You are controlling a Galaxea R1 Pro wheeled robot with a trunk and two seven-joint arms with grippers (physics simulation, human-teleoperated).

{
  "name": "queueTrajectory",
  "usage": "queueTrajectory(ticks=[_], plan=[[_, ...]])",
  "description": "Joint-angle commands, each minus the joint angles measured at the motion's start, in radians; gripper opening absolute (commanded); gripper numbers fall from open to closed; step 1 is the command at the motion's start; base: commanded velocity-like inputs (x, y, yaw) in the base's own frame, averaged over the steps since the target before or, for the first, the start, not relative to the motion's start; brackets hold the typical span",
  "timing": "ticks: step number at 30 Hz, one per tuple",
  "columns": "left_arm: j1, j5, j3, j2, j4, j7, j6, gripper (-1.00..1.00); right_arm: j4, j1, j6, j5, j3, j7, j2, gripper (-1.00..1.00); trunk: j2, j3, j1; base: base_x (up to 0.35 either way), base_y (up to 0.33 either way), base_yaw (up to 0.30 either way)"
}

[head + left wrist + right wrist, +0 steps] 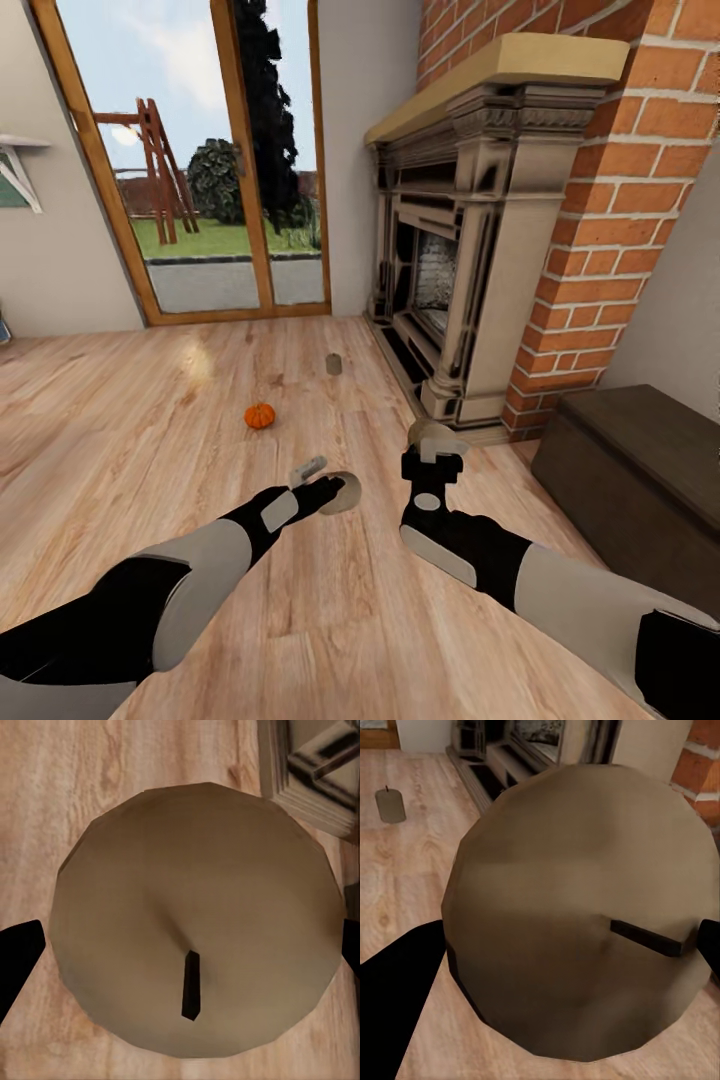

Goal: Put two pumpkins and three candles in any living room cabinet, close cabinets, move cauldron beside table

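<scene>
Head view shows my left gripper (335, 490) and right gripper (432, 440) each clenched on a candle; turning toward the cabinet (640, 480), a loose pinch could let one slip.

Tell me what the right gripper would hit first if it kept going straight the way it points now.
Probably the fireplace surround. The right gripper, shut on a candle, points across the floor toward the surround's base. The loose candle lies off to the side of that line, though depth is hard to judge.
</scene>
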Motion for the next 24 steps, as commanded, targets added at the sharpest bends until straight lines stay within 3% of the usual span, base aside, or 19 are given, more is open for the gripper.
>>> queueTrajectory(ticks=[1,17,24], plan=[[0.0,0.008,-0.007,0.001,0.0,0.0,0.003,-1.0,-0.001,-0.002,-0.007,-0.01,0.006,-0.004,-0.001,-1.0,0.0,0.003,-0.001,0.0,0.0,0.0],[0.042,0.007,-0.007,0.013,0.0,0.004,-0.002,-1.0,0.001,-0.001,-0.007,-0.011,0.011,0.0,0.0,-1.0,0.004,0.065,-0.008,0.0,0.0,0.0],[0.044,0.007,-0.007,0.016,0.0,0.004,-0.001,-1.0,0.001,0.0,-0.007,-0.011,0.013,0.001,0.002,-1.0,0.052,0.088,-0.034,0.0,0.0,-0.078]])
